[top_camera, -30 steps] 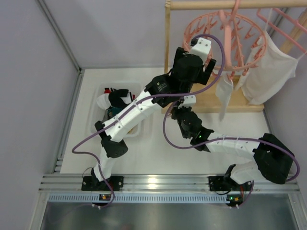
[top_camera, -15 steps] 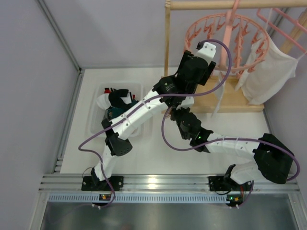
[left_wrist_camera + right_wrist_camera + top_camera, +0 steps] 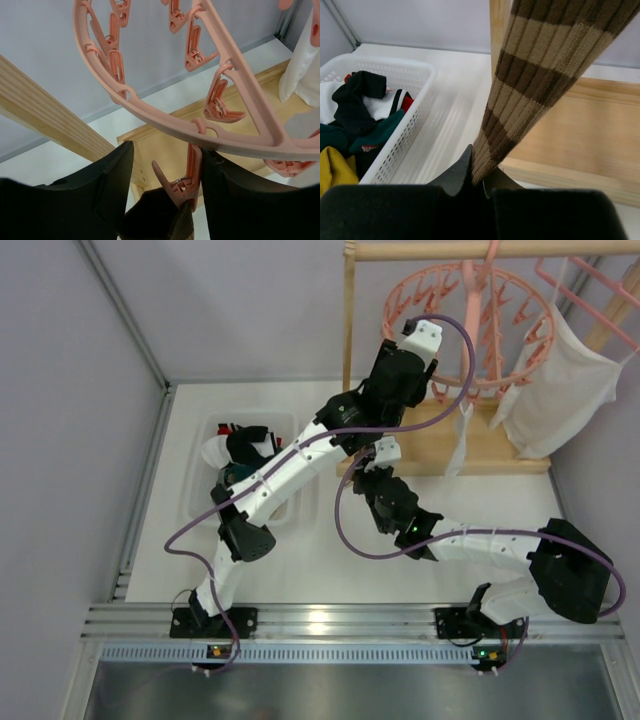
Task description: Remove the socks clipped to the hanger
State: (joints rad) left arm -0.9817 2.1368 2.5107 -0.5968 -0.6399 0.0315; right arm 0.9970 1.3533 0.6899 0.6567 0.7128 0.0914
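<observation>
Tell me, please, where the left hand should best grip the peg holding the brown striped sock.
Pinch the peg's splayed upper arms, coming in nearly level from the side with one finger of the left hand on each side. They spread in a V above the end biting the brown striped sock, so squeezing them should open it.

The top external view looks steeply down from far above the round pink plastic peg hanger, covering the whole scene. The left wrist view sits close beside the hanger's ring, facing forward and somewhat down. The right wrist view, lower still, faces forward and slightly down past a brown-and-tan striped knit sock. All three views include the light wooden stand.
</observation>
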